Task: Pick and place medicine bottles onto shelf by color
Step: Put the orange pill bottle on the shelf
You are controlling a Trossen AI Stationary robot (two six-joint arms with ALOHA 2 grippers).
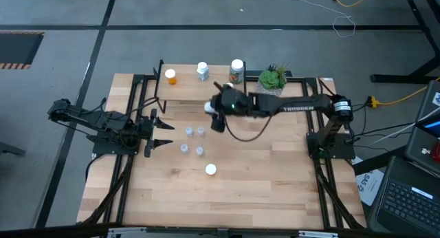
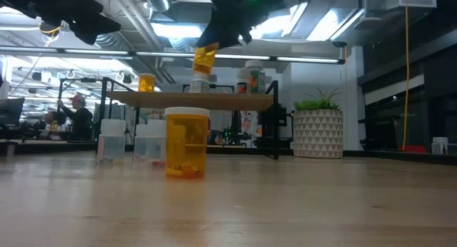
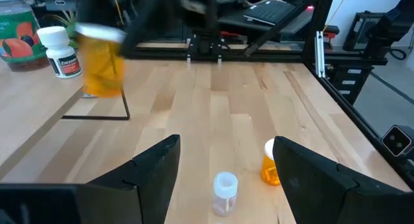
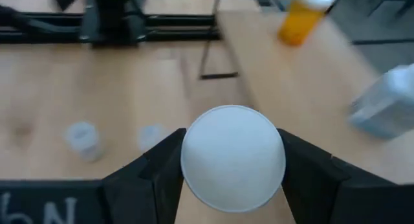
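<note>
Orange round bottle (image 1: pixel 211 169), white cap, alone toward bench (image 1: pixel 275 190) near edge; four small clear bottles (image 1: pixel 192 140) mid-bench. Left tool (image 1: pixel 163 133) spread wide, empty, by left edge. Right tool (image 1: pixel 212 108) clamped on orange white-capped bottle (image 2: pixel 205 59) above the wooden-plank shelf's (image 1: pixel 189 89) front edge.

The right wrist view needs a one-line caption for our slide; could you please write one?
Right gripper shut on a white-capped bottle, carried above the table toward the shelf holding an orange bottle.

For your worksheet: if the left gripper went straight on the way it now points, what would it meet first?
Probably no bottle on the table: the left gripper, open, points nearly level, well above the clear ones. An orange bottle stands well below that line too, though depth is hard to judge.
</note>
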